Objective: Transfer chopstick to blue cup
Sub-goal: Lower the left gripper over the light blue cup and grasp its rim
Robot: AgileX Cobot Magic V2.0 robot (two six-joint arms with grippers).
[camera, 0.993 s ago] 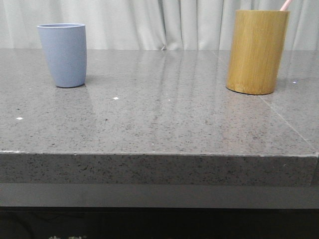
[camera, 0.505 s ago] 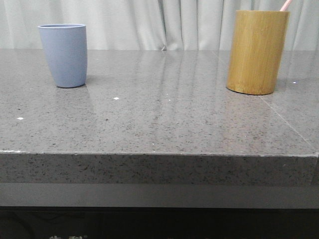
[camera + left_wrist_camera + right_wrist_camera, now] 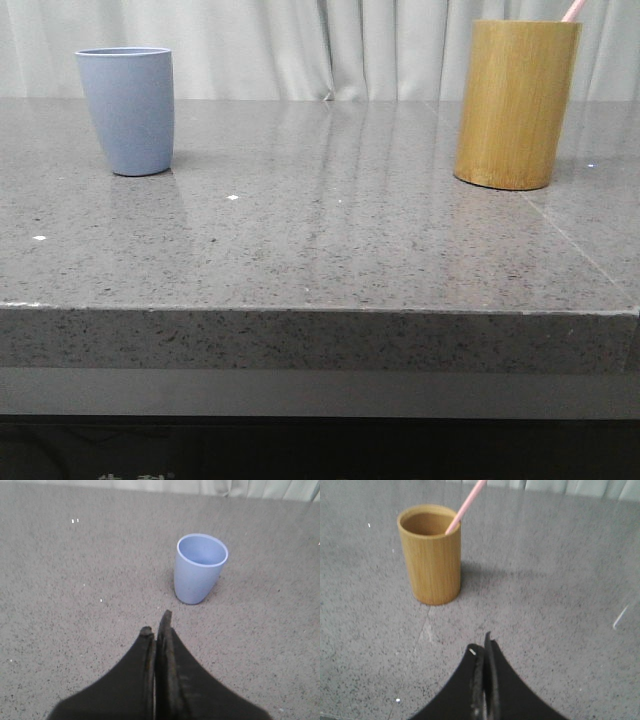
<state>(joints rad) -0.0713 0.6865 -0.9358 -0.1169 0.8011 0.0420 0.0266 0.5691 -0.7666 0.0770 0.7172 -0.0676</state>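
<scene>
Blue cup (image 3: 125,110): upright, upper left of the front frame, on the grey speckled surface (image 3: 320,240). Bamboo holder (image 3: 516,104): upright, upper right, well apart from the cup. Chopstick (image 3: 465,506): standing tilted inside the holder, leaning on its rim. Left claw (image 3: 156,628): fingers together, holding nothing. Right claw (image 3: 482,645): fingers together, holding nothing.

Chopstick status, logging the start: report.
Left gripper shut, right gripper shut, both empty. Chopstick leaning in bamboo holder. Blue cup upright, unobstructed.

a polished grey speckled stone table (image 3: 330,250) with a thick front edge; pale pleated curtains (image 3: 300,45) hang behind.
</scene>
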